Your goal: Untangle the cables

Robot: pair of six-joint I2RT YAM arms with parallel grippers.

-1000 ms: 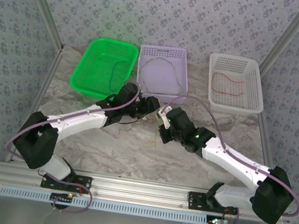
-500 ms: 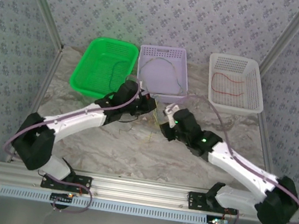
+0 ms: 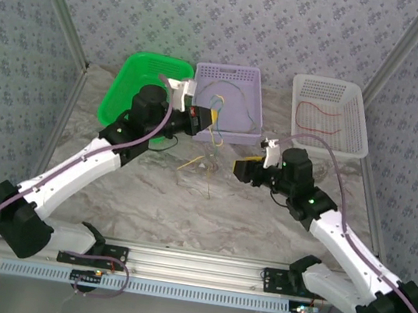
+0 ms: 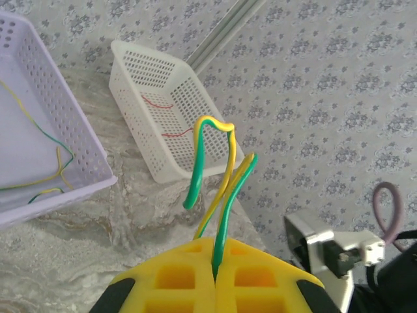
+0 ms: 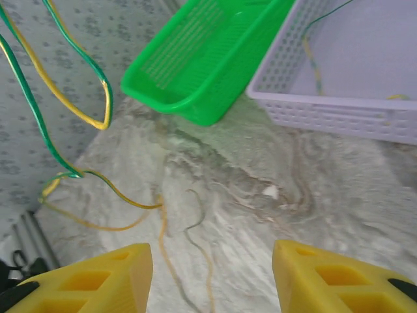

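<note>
Left gripper [image 4: 215, 274] clamped on yellow-green cable [image 4: 213, 121]; right gripper [image 5: 212, 270] jaws apart

We recorded white links [image 3: 85, 166] with black joints [image 3: 147, 104], purplish-grey cables [image 4: 386, 186] running alongside them, and yellow fingers [image 4: 176, 277] moulded with square recesses.

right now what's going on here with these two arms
The left gripper is shut on a yellow-green cable and holds it up near the purple basket. The right gripper is open above the table, where a few thin cables lie loose. A red cable lies in the white basket.
</note>
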